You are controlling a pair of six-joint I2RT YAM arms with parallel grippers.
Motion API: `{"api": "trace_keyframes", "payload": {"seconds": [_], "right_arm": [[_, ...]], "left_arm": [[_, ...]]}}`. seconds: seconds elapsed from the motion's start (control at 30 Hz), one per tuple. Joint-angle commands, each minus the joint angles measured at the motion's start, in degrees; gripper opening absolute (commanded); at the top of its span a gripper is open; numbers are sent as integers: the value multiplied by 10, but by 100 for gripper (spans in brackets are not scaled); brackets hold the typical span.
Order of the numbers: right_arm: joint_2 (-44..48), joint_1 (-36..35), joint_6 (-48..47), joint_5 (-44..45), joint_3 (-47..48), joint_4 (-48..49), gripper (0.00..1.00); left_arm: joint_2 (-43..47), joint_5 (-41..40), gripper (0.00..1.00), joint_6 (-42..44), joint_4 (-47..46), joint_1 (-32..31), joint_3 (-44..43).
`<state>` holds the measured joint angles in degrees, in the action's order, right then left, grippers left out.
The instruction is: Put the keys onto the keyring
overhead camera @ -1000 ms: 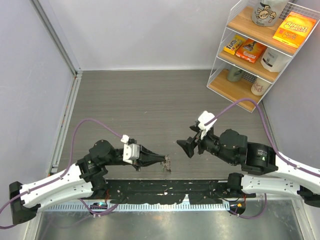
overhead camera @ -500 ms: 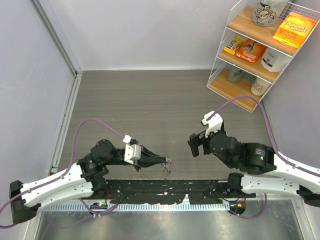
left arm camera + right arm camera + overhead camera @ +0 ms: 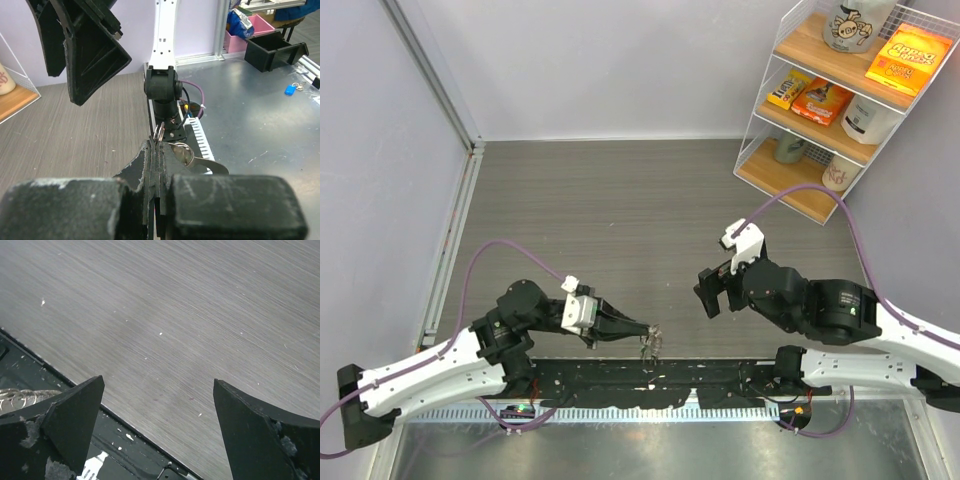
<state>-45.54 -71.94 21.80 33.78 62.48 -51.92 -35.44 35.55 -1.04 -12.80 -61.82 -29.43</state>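
Silvery keyring (image 3: pixel 652 343) is pinched edge-on in the left gripper (image 3: pixel 642 330) above the near edge of the table (image 3: pixel 620 200); the right gripper (image 3: pixel 709 292) (splayed wide, empty) should close in level, without knocking the loop.

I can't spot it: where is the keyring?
Top view, low centre: the keyring is pinched in the left tool, by the table's near edge.
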Motion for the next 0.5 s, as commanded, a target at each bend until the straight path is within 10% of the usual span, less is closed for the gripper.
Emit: {"api": "trace_keyframes", "payload": {"seconds": [0.0, 0.47], "right_arm": [[5, -2, -63, -70, 30, 39, 98], [-60, -7, -261, -282, 89, 44, 75]], "left_arm": [[20, 26, 0, 2, -17, -1, -32], [12, 51, 0, 8, 31, -2, -49]]}}
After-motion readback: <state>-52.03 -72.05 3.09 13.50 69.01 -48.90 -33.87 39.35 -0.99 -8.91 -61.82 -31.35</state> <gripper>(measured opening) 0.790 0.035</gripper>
